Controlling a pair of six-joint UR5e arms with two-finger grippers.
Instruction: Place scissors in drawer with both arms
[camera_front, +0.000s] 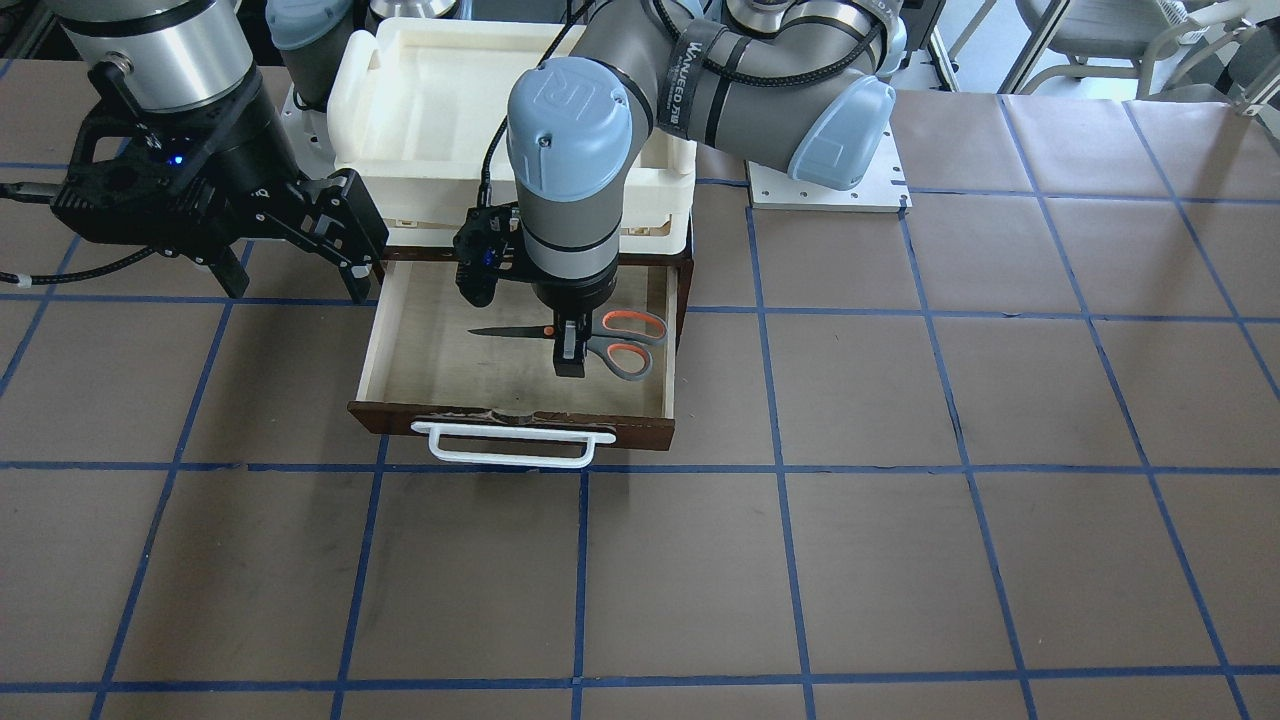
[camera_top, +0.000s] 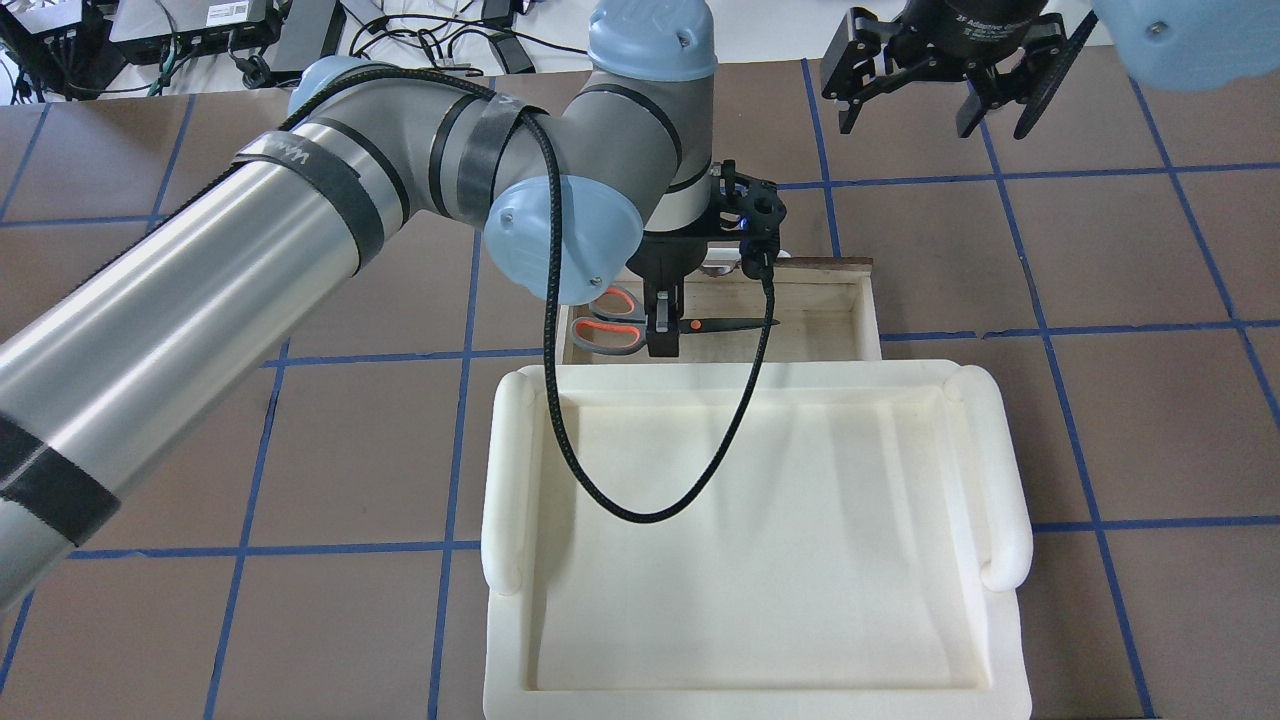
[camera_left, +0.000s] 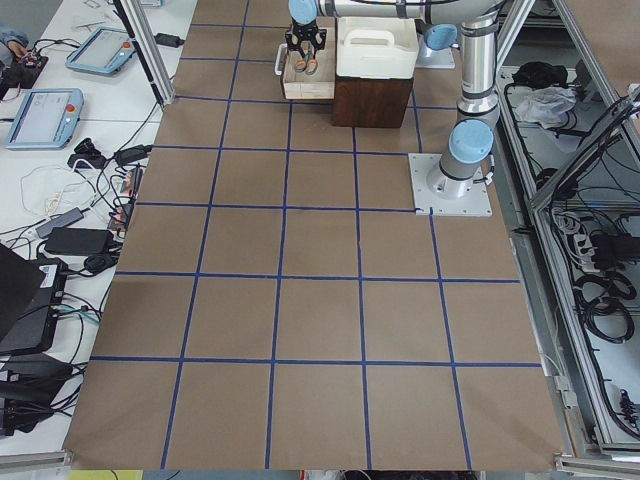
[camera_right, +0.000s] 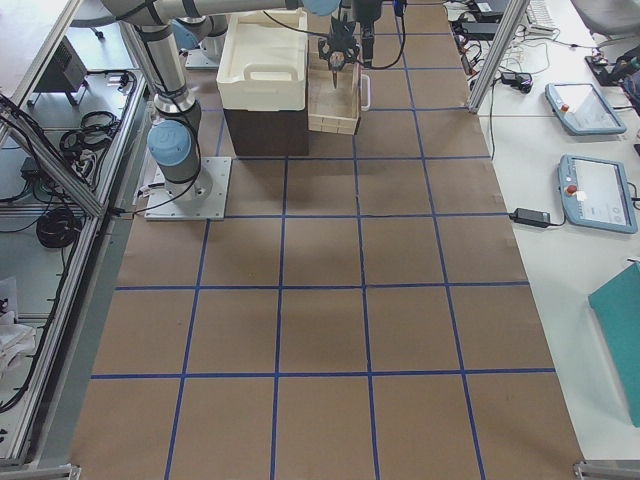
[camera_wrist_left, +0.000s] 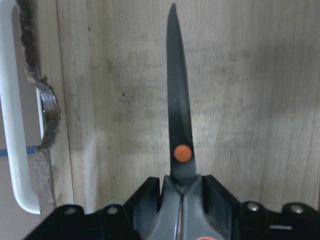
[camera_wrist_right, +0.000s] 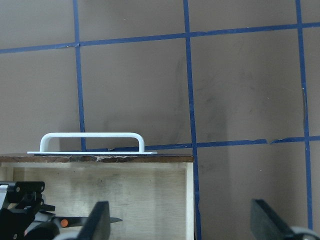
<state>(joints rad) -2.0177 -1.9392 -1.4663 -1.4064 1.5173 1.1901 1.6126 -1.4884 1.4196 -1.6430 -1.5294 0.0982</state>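
"Where are the small grey-and-orange scissors?"

"Pinched in the black left gripper, inside the brown wooden drawer, blades lying flat, pointing away from it (right gripper hangs beside, wide open)."

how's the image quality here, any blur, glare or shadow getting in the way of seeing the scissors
Left wrist view: scissors close and fairly sharp, though dim and low in contrast. Front-facing view: crisp, with a soft shadow on the drawer floor near the scissors. Overhead view: foam tray bright and nearly washed out. Both side views: scissors too small to make out.
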